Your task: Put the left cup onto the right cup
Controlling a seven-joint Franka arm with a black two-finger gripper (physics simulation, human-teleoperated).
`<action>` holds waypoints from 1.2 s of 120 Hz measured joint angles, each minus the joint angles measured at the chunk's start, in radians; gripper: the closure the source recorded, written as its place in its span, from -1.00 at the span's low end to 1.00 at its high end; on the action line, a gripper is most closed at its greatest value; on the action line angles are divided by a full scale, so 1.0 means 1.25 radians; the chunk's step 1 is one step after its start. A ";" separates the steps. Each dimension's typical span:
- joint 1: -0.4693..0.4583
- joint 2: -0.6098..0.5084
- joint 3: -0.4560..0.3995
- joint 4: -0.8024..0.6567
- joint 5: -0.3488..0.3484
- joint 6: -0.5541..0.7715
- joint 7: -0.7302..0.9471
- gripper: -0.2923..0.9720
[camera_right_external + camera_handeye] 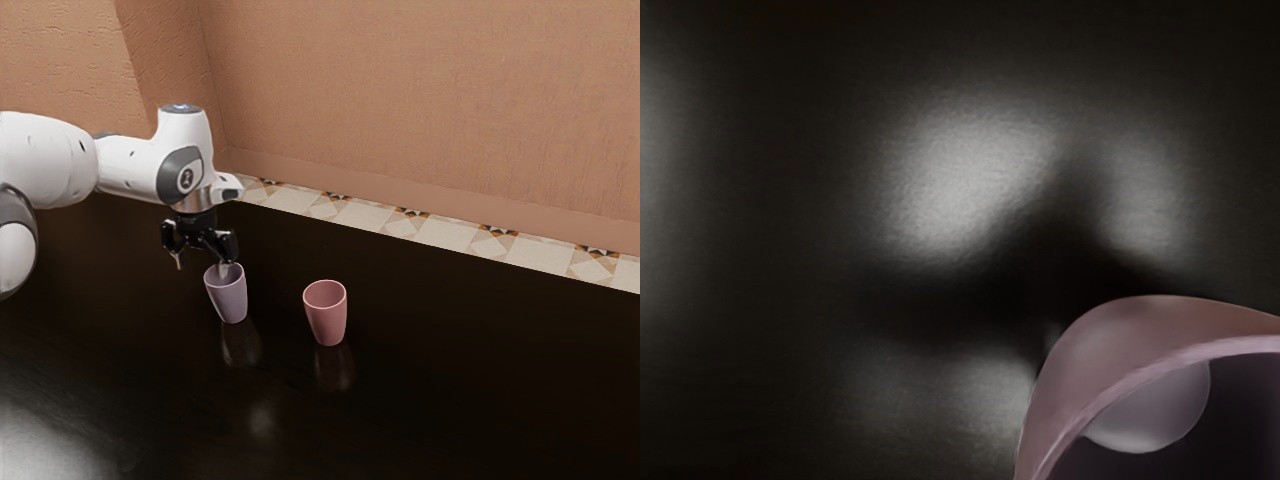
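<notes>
light: dim, warm | wall (420,90) behind the lilac cup (227,293): evenly lit, brighter than the counter | counter (450,380): dark, glossy, faint mirror reflections just under the lilac cup and the pink cup (325,311) beside it | wrist view: broad white glare on the counter (970,170) beyond the lilac cup (1110,360) rim, dark shadow between glare and rim
</notes>
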 joint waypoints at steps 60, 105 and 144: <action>0.000 0.026 -0.002 -0.001 -0.009 0.004 -0.002 -0.51; -0.001 0.033 -0.006 0.003 -0.006 0.005 -0.004 0.16; -0.003 0.035 -0.008 0.005 -0.007 0.006 -0.008 0.60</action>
